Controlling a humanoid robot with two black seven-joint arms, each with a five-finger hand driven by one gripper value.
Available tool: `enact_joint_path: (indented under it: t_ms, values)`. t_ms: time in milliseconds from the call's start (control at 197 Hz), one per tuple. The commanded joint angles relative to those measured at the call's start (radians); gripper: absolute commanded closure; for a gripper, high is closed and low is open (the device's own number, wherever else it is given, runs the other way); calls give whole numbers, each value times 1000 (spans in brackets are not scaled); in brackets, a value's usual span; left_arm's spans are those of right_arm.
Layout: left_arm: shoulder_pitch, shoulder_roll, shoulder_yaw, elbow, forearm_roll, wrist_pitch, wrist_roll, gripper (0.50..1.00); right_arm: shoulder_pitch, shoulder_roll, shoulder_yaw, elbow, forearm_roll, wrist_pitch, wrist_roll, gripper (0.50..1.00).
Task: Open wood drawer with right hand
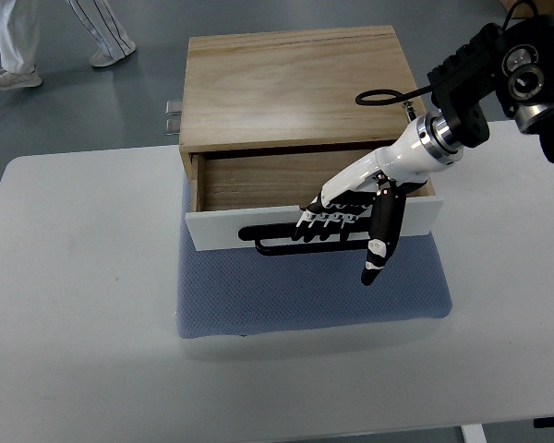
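on the white table (pixel 74 277), right hand (pixel 346 208) fingers hooked around the half-open wood drawer (pixel 305 189) handle.

White-shelled right hand (pixel 351 208) w/ black finger segments, silver wrist ring, chunky black forearm (pixel 499 65) upper right, thin black cable loop (pixel 380 94); round lens-like fitting.

one camera looks steeply down from the side facing the robot, fairly near, taking in the white table (pixel 74 305) and floor beyond.
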Motion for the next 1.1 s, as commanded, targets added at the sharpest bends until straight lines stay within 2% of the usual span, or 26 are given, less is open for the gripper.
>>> enact_joint_path:
  t_ms: [0,396,700,801,852,857,954,1030,1096]
  values:
    - [0,0,0,0,0,0,0,500,2,-4,3,-2,0,-4,0,560]
    - [0,0,0,0,-1,0,0,500,23,-21,63,-4,0,12,0,558]
    - [0,0,0,0,0,0,0,500,17,-71,293,-19,6,13,0,556]
    - [0,0,0,0,0,0,0,500,-15,-108,409,-97,68,-2,3,556]
    - [0,0,0,0,0,0,0,500,-15,-108,409,-97,68,-2,3,556]
    - [0,0,0,0,0,0,0,500,-43,-125,458,-143,101,-10,7,558]
    - [0,0,0,0,0,0,0,500,-115,-137,557,-234,135,-59,32,556]
    - [0,0,0,0,0,0,0,500,-196,-143,670,-311,157,-134,53,558]
    - [0,0,0,0,0,0,0,500,-276,-143,810,-404,161,-229,58,558]
